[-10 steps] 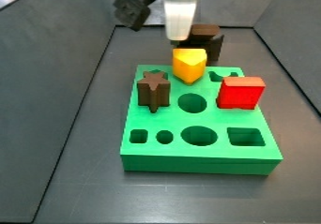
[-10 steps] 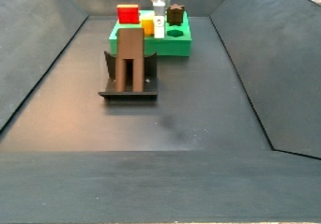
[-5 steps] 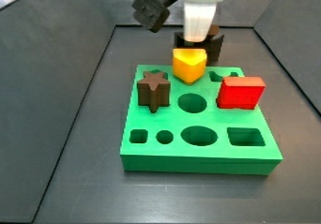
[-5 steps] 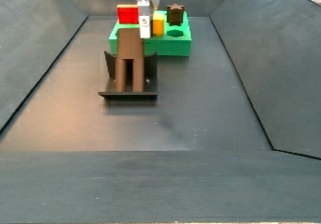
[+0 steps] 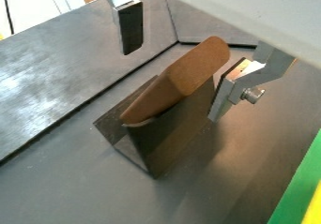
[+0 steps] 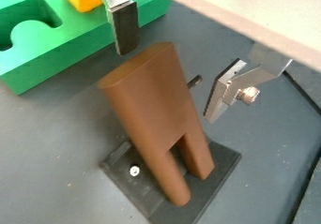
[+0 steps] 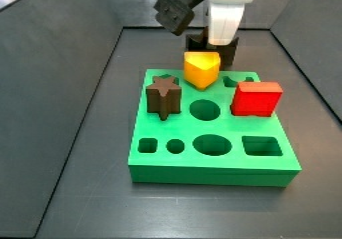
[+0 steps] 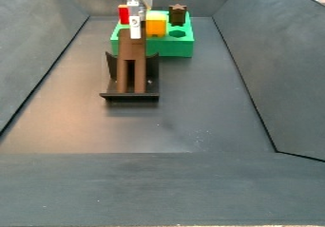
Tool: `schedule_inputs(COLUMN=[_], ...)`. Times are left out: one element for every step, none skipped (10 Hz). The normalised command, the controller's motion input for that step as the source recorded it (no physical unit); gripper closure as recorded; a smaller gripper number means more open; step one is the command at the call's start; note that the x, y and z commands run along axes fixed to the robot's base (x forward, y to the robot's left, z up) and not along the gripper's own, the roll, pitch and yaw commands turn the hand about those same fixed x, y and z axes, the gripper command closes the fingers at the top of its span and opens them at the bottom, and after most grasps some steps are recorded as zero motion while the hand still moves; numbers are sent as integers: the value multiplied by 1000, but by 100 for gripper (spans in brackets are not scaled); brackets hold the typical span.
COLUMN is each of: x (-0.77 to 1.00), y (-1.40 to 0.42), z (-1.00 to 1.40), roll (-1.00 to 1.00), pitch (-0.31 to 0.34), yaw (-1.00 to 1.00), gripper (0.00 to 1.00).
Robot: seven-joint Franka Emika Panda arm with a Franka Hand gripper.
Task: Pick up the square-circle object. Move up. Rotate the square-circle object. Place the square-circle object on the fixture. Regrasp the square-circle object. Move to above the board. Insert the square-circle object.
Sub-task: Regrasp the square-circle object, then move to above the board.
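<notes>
Gripper [image 6: 175,68] above the fixture [image 6: 157,125], jaws released and empty, one finger [image 6: 122,26] toward the green board [image 6: 38,54]. Square-circle object not identifiable; the board in a side view [image 7: 214,143] carries a yellow block [image 7: 201,68].

The gripper [image 6: 175,57] has flat silver fingers [image 6: 120,26] with dark pads, a screw [image 6: 249,96], and a white body [image 7: 229,8].

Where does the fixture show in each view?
Wrist view: fixture below the open gripper, between its fingers.
Wrist view: fixture likewise.
Side view: fixture behind the board, mostly hidden.
Side view: fixture in front of the board.
Landmark: the green board.
</notes>
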Motion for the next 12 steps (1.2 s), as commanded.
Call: schedule_inputs(x=[303,261,190,139,89,76,0,-33,-40,-50,-60,-60], y=[-15,-15,-16,-14,-15,-15,500,175,173,167,160,162], z=[2,4,-6,-2,5,4,167,1000,1000,1000,1000,1000], roll=[-17,-18,-23,-25,-25,-26,0,-28,-29,-32,-36,-35], pitch=[206,210,212,214,214,201,0,-505,-487,-456,-377,-306], yaw=[59,58,60,62,65,67,0,106,86,41,-49,-97], gripper=[0,0,0,0,0,0,100,100,100,100,100,100])
